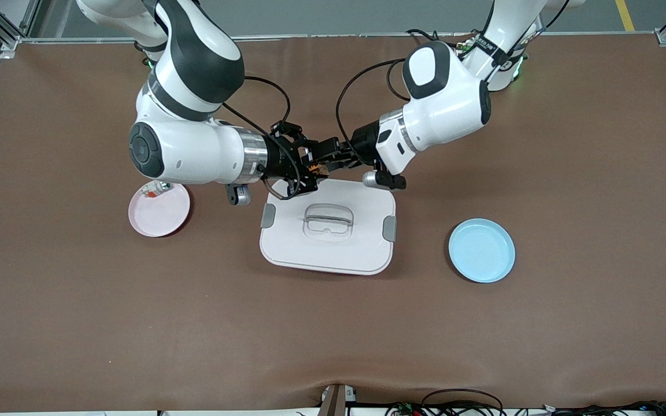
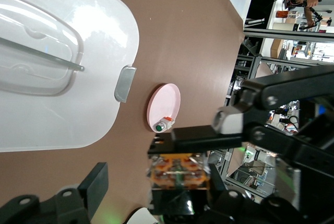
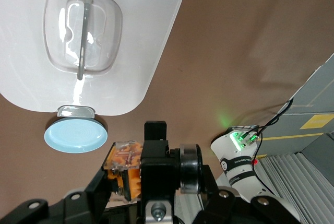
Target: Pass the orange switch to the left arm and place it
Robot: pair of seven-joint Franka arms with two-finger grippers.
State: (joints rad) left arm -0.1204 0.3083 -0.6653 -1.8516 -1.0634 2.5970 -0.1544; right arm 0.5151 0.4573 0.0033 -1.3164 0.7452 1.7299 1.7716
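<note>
While both pincers meet over the box (image 1: 328,225) edge nearest the arm bases, the orange switch (image 1: 320,169) sits between them — right pincer (image 1: 309,167) clamps it, left pincer (image 1: 328,159) closing state unclear. Pink plate (image 1: 159,210) and blue plate (image 1: 481,250) flank the box on the counter (image 1: 570,173).

Both arms (image 1: 194,144): glossy white shells w/ black joint bands, silver wrist rings, looping black cables, black end effector hardware.

Two plates, one pink (image 1: 159,211) and one blue (image 1: 481,250). One white box (image 1: 328,228). Two arms.
</note>
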